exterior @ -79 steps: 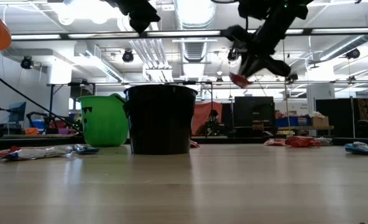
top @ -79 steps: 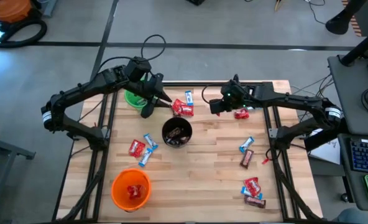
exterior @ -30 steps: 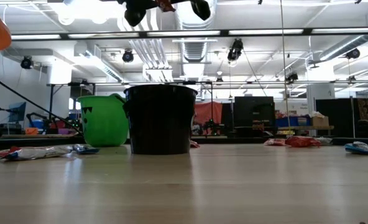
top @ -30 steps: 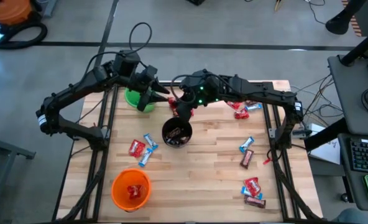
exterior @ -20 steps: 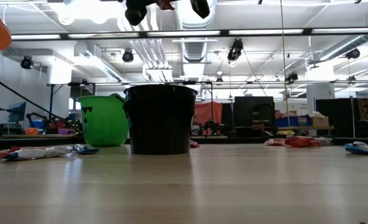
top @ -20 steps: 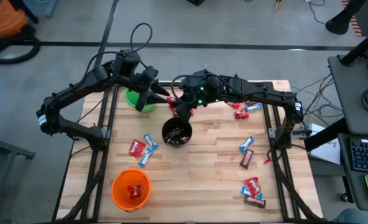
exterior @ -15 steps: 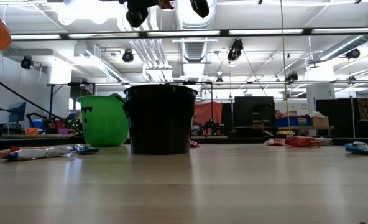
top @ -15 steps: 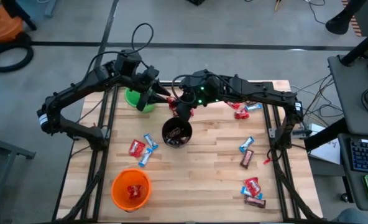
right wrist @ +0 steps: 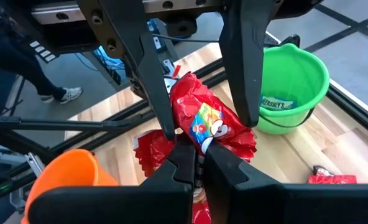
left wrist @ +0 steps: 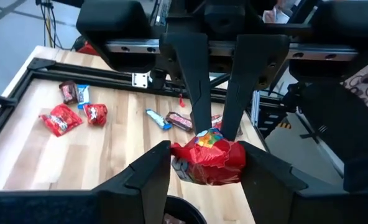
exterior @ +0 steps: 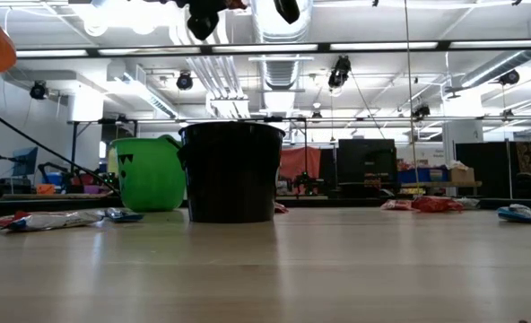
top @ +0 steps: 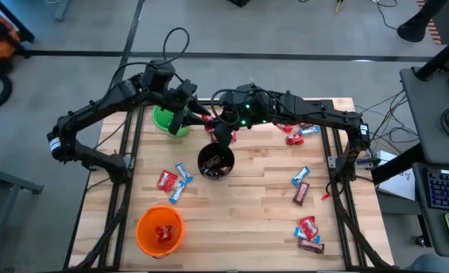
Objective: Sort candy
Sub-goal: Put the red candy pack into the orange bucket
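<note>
A red candy (left wrist: pixel 210 160) in a crinkled shiny wrapper hangs in the air above the black cup (top: pixel 215 161). My two grippers meet on it from opposite sides. My right gripper (right wrist: pixel 197 163) is shut on it, coming from the table's right. My left gripper (left wrist: pixel 206 169) comes from the left, its fingers closed against the wrapper. In the high view the two grippers (top: pixel 208 125) overlap and mostly hide the candy. More candy lies loose on the wooden table: red and blue pieces (top: pixel 171 180) at the left, several pieces (top: pixel 304 205) at the right. My left gripper holds the red candy by its two opposite side edges (left wrist: pixel 179 160), one finger on each, the wrapper filling the gap between them. The fingers come from the table's left, slanting down. The candy is clear of the table. My right gripper pinches one end of the red wrapper (right wrist: pixel 195 149) between its two shut fingers. It comes from the table's right, slanting down. The rest of the wrapper sticks out past the fingertips between the left gripper's fingers, above the black cup.
A green cup (top: pixel 164 120) with a candy inside stands at the far left, right by the left gripper. An orange cup (top: pixel 160 230) holding red candy stands at the near left. Red candy (top: pixel 293 139) lies under the right arm. The table's middle is bare wood.
My right gripper has come in from the right to meet the left one above the black cup with the red candy between them. My left gripper has turned a little at the wrist. Its fingers have opened a little, while my right gripper's have stayed shut.
</note>
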